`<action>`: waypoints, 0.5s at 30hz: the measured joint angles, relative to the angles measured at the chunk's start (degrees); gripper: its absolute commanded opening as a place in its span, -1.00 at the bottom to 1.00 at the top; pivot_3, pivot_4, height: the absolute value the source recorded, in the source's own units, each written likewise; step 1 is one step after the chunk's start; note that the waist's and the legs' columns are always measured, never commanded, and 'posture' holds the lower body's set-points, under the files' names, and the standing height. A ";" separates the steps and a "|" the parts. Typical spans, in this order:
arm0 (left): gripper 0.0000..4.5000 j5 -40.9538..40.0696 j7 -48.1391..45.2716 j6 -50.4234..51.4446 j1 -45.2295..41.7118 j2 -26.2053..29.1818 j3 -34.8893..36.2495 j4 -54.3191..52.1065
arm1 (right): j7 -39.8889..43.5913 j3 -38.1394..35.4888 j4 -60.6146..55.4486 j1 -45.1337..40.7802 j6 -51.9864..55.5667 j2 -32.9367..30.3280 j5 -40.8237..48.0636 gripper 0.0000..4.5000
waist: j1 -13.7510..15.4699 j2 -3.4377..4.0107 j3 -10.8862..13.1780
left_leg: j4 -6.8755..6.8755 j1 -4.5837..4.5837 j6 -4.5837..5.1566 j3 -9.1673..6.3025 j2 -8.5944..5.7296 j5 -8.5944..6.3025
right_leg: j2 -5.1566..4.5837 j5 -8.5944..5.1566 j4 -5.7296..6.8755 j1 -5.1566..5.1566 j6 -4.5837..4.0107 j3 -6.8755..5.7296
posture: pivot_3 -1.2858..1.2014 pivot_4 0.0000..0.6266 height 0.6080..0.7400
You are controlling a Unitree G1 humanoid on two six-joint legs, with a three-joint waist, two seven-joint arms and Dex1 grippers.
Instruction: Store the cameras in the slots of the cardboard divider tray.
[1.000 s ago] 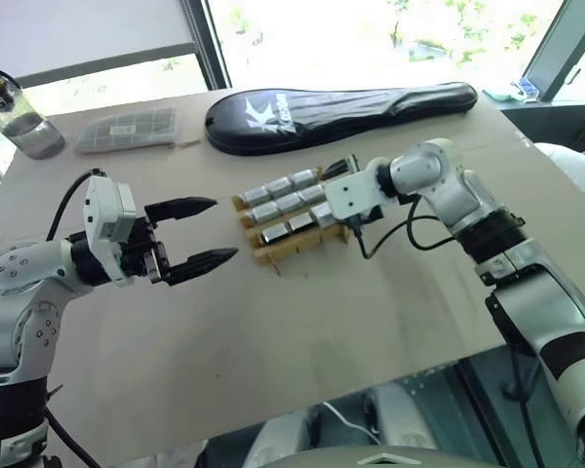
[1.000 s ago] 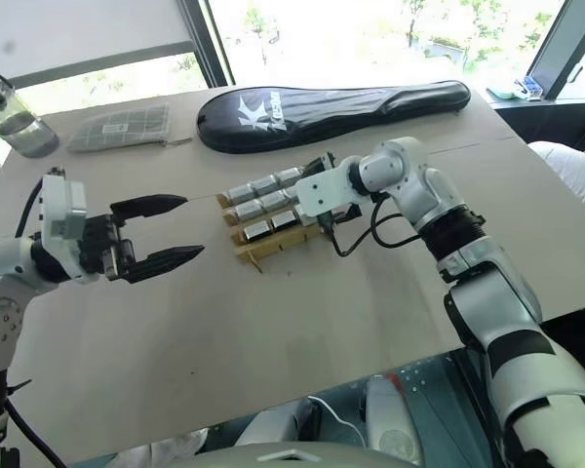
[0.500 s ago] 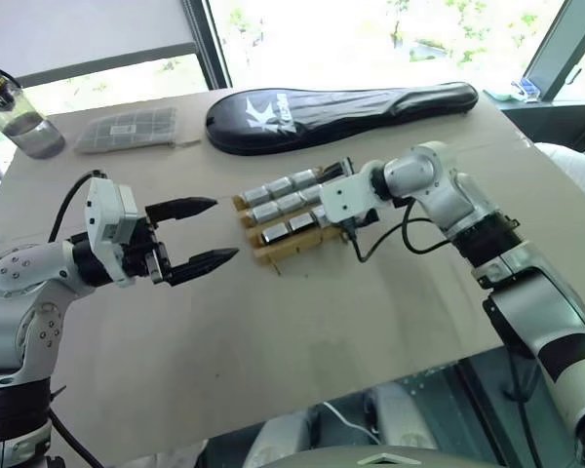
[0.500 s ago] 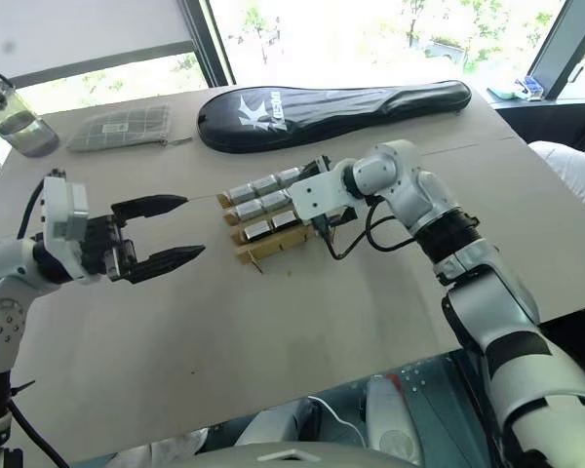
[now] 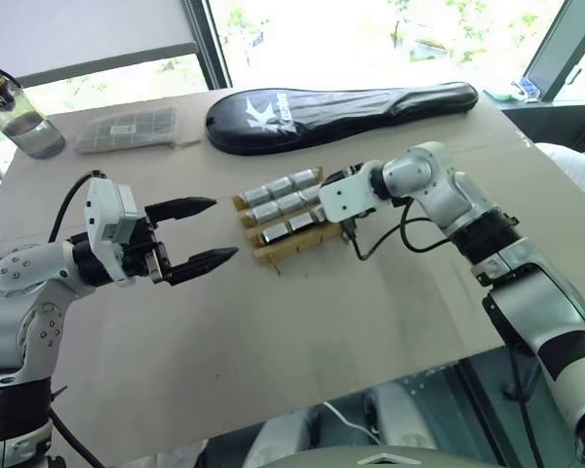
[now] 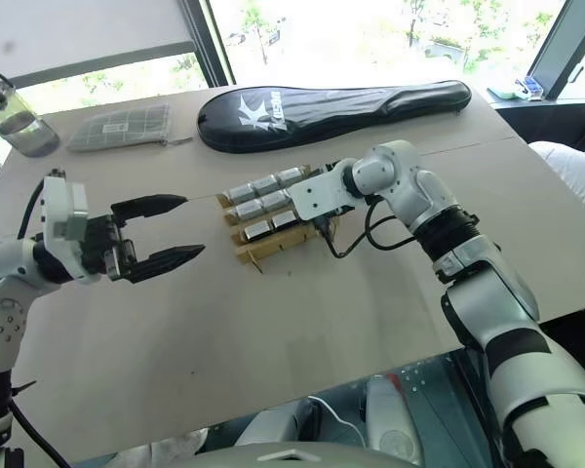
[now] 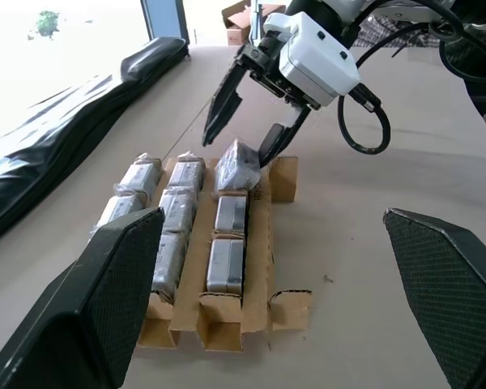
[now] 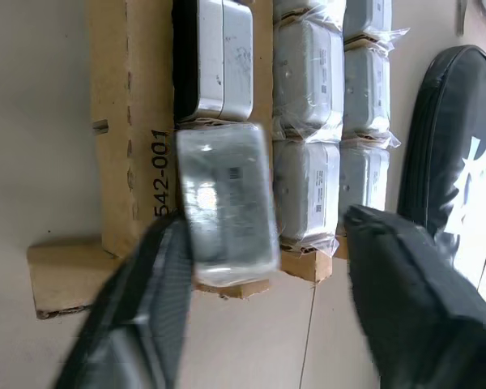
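Corrugated brown cardboard divider tray [image 7: 259, 243]; glossy wrapped cameras [image 7: 227, 243]; left fingers [image 5: 190, 207] wide; right fingers [image 7: 219, 109] apart.

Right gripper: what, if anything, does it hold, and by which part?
Nothing. The right gripper is closing around a tilted camera in the cardboard divider tray; one finger is beside it, the other clear.

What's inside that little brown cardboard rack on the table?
The cardboard divider tray holds small silver-grey cameras in three rows, several in clear wrap. One camera at the end nearest the right gripper sits tilted, not fully seated. The slot bottoms are covered.
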 measured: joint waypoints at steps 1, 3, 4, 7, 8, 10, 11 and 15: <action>1.00 0.00 0.01 -0.01 0.00 -0.04 0.00 0.01 | 0.57 0.00 -0.13 0.00 -0.32 -0.16 0.30 -0.56 | -0.01 0.00 0.00 | 0.00 0.00 0.00 0.00 0.00 0.00 | 0.00 0.00 0.00 0.00 0.00 0.00 | 0.03 -0.52 1.00; 1.00 0.01 0.01 -0.03 -0.08 -0.13 -0.03 0.02 | 1.24 0.01 -0.30 0.00 -0.71 -0.41 0.42 -0.72 | -0.05 0.00 0.00 | 0.00 0.00 0.00 0.00 0.00 0.00 | 0.00 0.00 0.00 0.00 0.00 0.00 | 0.03 -0.52 1.00; 1.00 0.01 0.01 -0.03 -0.08 -0.14 -0.03 0.02 | 1.52 0.01 -0.30 0.00 -0.76 -0.45 0.53 -0.72 | -0.05 0.00 0.00 | 0.00 0.00 0.00 0.00 0.00 0.00 | 0.00 0.00 0.00 0.00 0.00 0.00 | 0.03 -0.52 1.00; 1.00 0.02 0.00 -0.05 -0.14 -0.28 -0.11 0.08 | 4.43 0.01 -0.27 -0.23 -0.08 -0.53 1.46 -0.72 | -0.04 0.00 0.00 | -0.01 0.00 0.00 0.00 0.00 0.00 | 0.00 0.00 -0.01 0.00 0.00 0.01 | 0.03 -0.52 1.00; 1.00 0.03 0.00 -0.05 -0.17 -0.29 -0.13 0.09 | 5.38 0.01 0.03 -0.63 0.42 -0.42 1.88 -0.72 | -0.06 0.00 0.00 | -0.01 0.00 0.00 0.00 0.00 0.00 | 0.00 0.00 -0.01 0.00 0.00 0.01 | 0.03 -0.52 1.00; 1.00 0.10 -0.02 -0.12 -0.55 -0.35 -0.40 0.20 | 8.17 -0.09 3.40 -3.04 2.25 0.72 3.73 -0.72 | -0.13 0.00 0.00 | -0.01 0.00 0.00 0.01 0.01 0.00 | 0.00 0.00 0.01 -0.01 0.00 0.01 | 0.03 -0.52 1.00; 1.00 0.13 -0.02 -0.16 -0.74 -0.39 -0.52 0.22 | 9.34 -0.13 5.10 -4.35 3.02 1.28 4.33 -0.72 | -0.15 0.00 0.00 | -0.01 0.00 0.00 0.01 0.02 0.00 | 0.01 0.00 0.01 -0.01 0.00 0.01 | 0.03 -0.52 1.00; 1.00 0.46 0.00 -0.41 -1.36 -0.55 -1.30 0.62 | 13.64 -0.35 15.55 -11.27 4.81 3.91 6.81 -0.72 | -0.14 0.00 0.00 | -0.06 0.00 0.00 -0.01 0.03 0.00 | 0.01 0.00 -0.03 -0.01 0.00 0.00 | 0.03 -0.52 1.00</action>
